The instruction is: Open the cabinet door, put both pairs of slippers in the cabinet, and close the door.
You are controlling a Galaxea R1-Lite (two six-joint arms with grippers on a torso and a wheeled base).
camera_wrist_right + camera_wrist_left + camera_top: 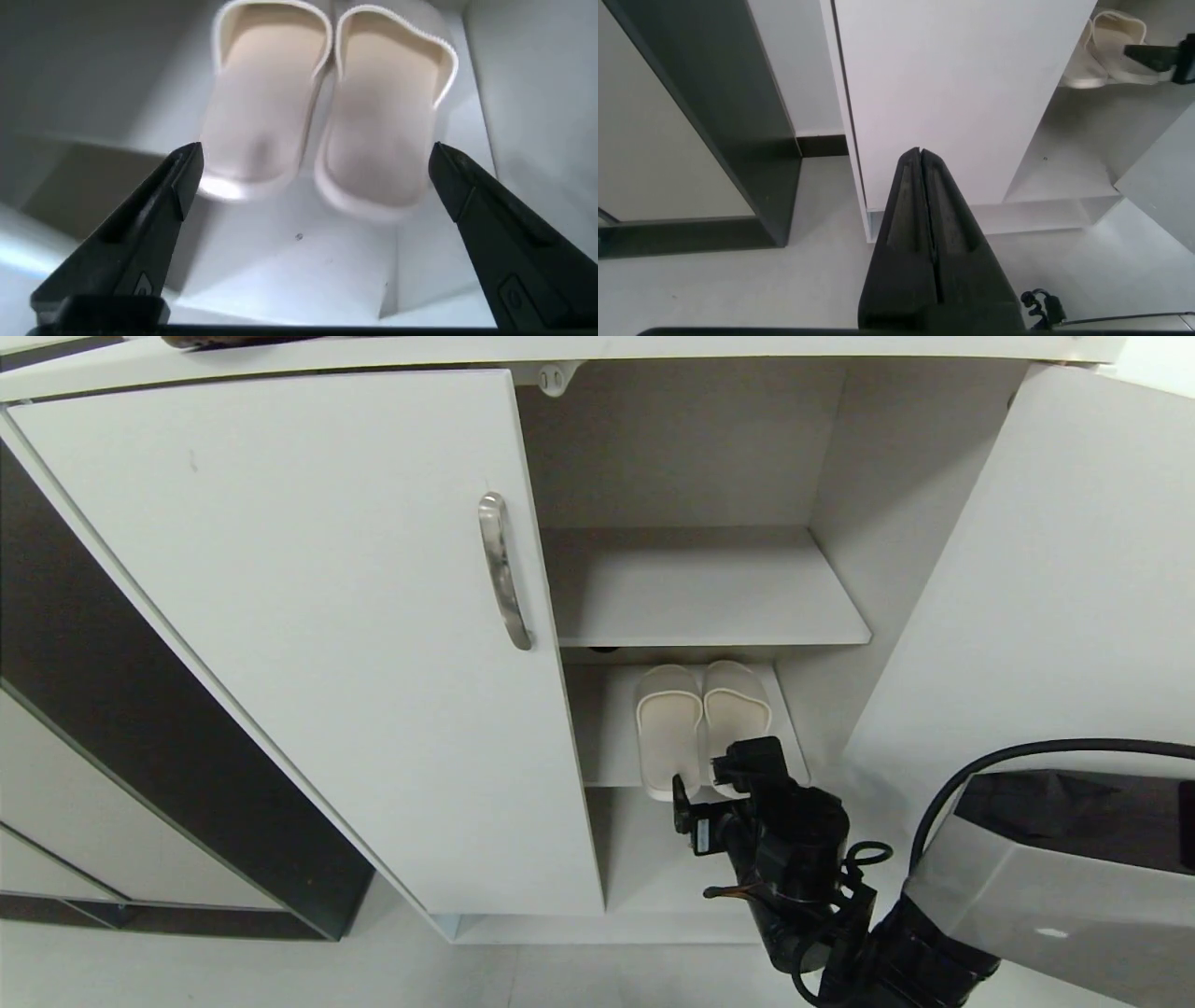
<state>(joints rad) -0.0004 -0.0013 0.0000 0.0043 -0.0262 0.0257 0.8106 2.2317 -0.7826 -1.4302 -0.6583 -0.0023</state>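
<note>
A cream pair of slippers (702,719) lies side by side on the lower shelf (605,733) of the white cabinet, whose right door (1046,588) stands wide open. My right gripper (714,784) hangs open just in front of the slippers (327,112), its two fingers spread less wide than the pair and touching neither. The left door (308,616) with its metal handle (504,569) is closed. Held back from that closed door (962,84), above the floor, is my left gripper (920,157), shut with nothing in it.
An upper shelf (700,588) and the bottom compartment (653,868) are bare. A dark panel (103,663) flanks the cabinet on the left. Pale floor (813,280) lies in front. A dark object (224,341) sits on the cabinet top.
</note>
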